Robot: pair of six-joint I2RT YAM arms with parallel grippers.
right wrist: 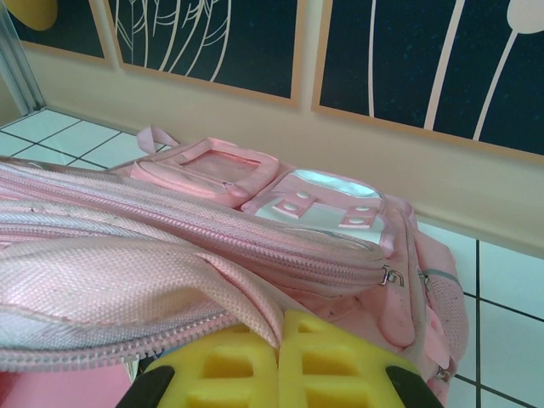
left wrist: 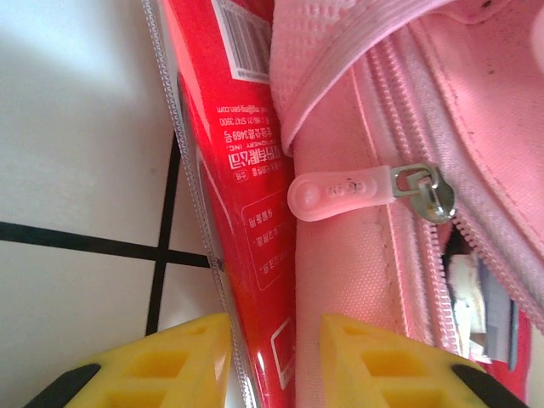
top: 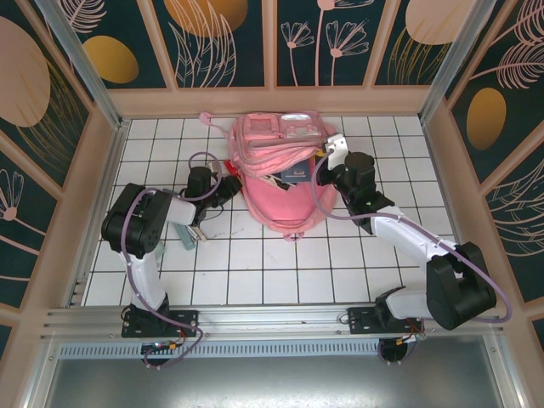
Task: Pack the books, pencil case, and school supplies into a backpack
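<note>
Left jaws straddle one red packet lying against the one pink backpack on the tiled table; they do not grip it yet. Right jaws pinch its open rim. One zipper pull hangs outside and one navy book sits inside.

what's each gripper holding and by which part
The left gripper is closing on the red pack at one end. The right gripper pinches the backpack by the zippered rim of its opening.
</note>
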